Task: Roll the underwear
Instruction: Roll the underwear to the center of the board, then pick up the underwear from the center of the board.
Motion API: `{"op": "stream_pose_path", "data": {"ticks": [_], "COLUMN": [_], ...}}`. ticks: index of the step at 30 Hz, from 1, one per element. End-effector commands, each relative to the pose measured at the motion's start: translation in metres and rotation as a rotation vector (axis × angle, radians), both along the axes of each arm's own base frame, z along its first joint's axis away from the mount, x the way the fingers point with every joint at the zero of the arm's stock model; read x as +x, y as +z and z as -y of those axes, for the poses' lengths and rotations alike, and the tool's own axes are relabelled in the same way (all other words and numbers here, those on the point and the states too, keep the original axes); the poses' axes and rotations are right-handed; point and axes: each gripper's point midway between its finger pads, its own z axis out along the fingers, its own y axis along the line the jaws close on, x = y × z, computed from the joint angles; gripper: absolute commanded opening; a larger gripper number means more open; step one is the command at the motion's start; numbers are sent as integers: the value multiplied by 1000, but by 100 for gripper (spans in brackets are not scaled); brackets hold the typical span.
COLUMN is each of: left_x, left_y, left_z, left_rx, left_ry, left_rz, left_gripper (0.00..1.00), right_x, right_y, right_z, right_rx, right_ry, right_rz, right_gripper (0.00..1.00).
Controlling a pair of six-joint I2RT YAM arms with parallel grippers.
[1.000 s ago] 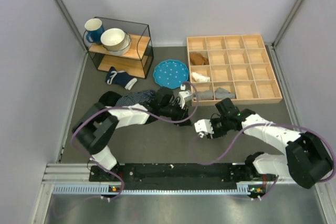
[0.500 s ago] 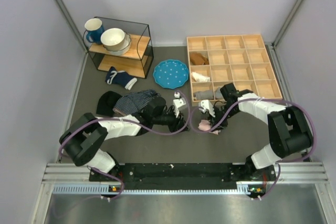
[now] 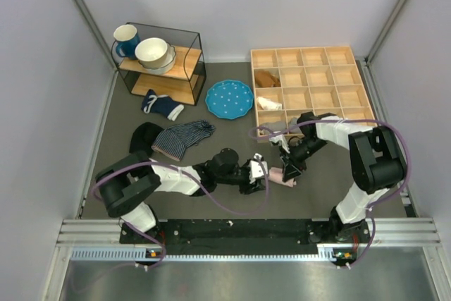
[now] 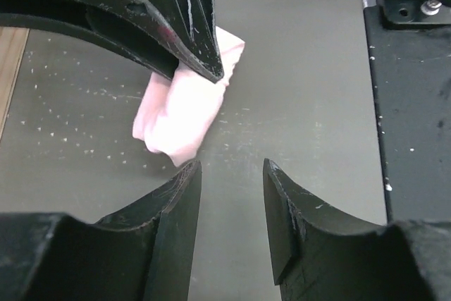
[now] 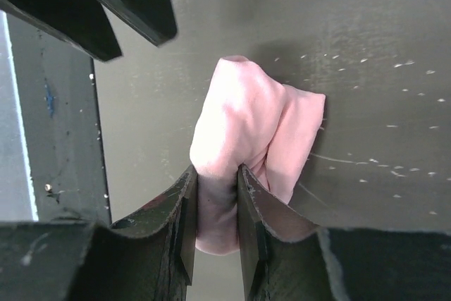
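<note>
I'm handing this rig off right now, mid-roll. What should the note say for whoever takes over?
Right gripper: shut on the underwear, pinching one end of the pink bundle.
Left gripper: open, fingers just short of the bundle, holding nothing.
Underwear: bunched in a loose lump on the table, in front of the wooden tray.
Done: cloth gathered and folded over itself.
Left: tighten it into a neat roll; it looks loose and uneven.

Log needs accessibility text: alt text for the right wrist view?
The right gripper is shut on the underwear, a bunched pink cloth resting on the dark table. The left gripper, open, shows at the upper left, not touching the cloth.
</note>
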Motion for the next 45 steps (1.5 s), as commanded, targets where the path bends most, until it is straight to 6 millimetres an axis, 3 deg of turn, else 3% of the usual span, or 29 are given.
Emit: {"op": "stream_pose_path", "data": {"ticks": [1, 9, 12, 16, 20, 26, 30, 36, 45], "left_x": [13, 27, 29, 30, 28, 26, 25, 23, 24], "left_y": [15, 18, 11, -17, -36, -50, -56, -60, -57], "left_z": [30, 51, 57, 55, 51, 47, 45, 44, 47], "left_rx": [-19, 11, 46, 139, 205, 250, 276, 281, 272], "left_ry": [-37, -39, -43, -39, -43, -28, -34, -36, -27], "left_rz": [146, 204, 207, 179, 137, 96, 79, 63, 60], "left_gripper": [46, 46, 46, 43, 29, 21, 20, 19, 19], "right_x": [-13, -12, -10, -9, -6, 1, 8, 19, 8], "right_y": [2, 2, 2, 2, 4, 22, 36, 13, -17], "right_z": [3, 5, 5, 6, 6, 2, 0, 10, 16], "right_rx": [-10, -25, -26, -30, -37, -7, 6, -92, -197], "right_ry": [11, 7, 4, 1, -8, -37, -68, -131, -133], "right_rz": [-67, -58, -50, -34, -12, 50, 109, 120, 2], "right_gripper": [25, 25, 26, 26, 28, 38, 51, 65, 63]}}
